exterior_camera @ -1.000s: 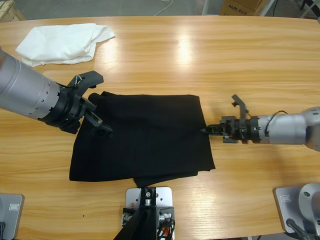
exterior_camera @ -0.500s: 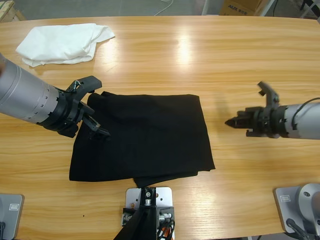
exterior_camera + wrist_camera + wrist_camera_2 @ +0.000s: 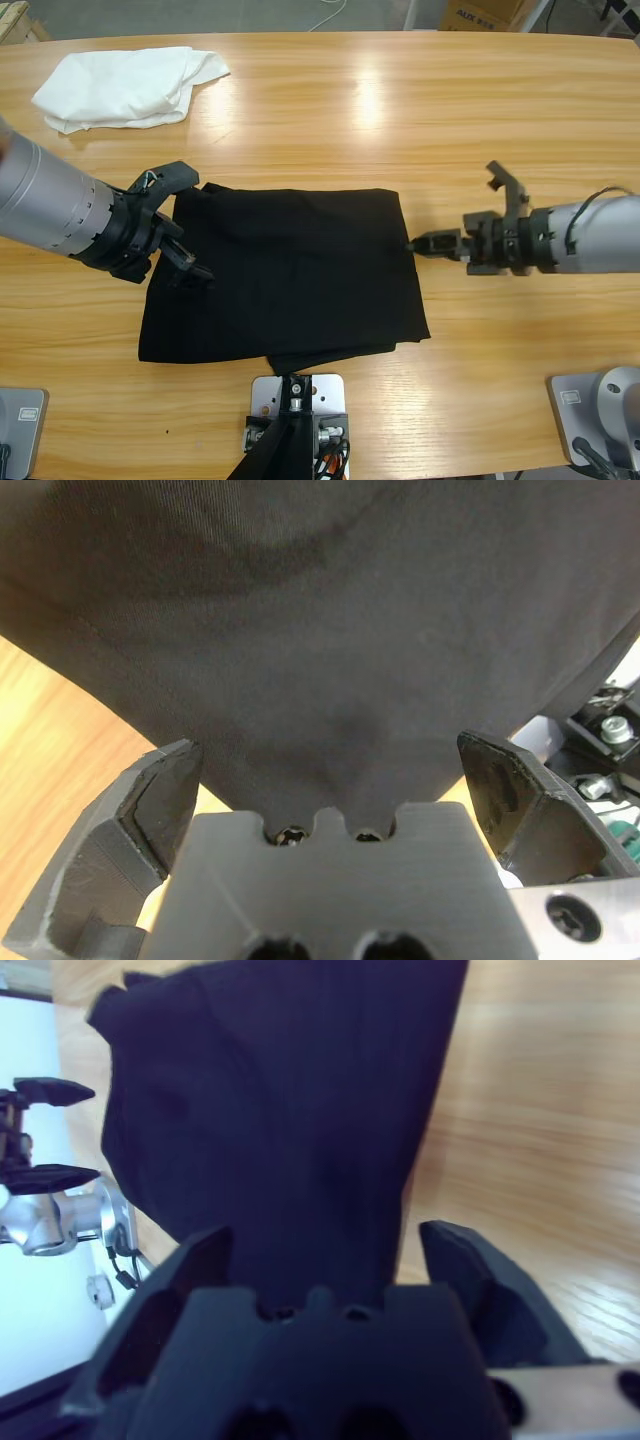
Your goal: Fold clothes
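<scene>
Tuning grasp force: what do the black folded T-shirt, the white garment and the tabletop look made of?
Black folded T-shirt: soft matte knit, likely cotton; it drapes limply with fine ribbing.
Crumpled white garment: thin soft fabric with loose creases.
Long tabletop: wood or wood-look laminate, glossy; visible grain and lamp glare.

T-shirt (image 3: 290,275) lettering hidden; white garment (image 3: 125,85) kind unclear

Silver-grey arms, black two-jawed claws, cross-head screws

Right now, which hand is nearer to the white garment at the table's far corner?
Left. The left hand sits at the black T-shirt's edge below the white garment; the right hand is at the shirt's opposite edge.
</scene>
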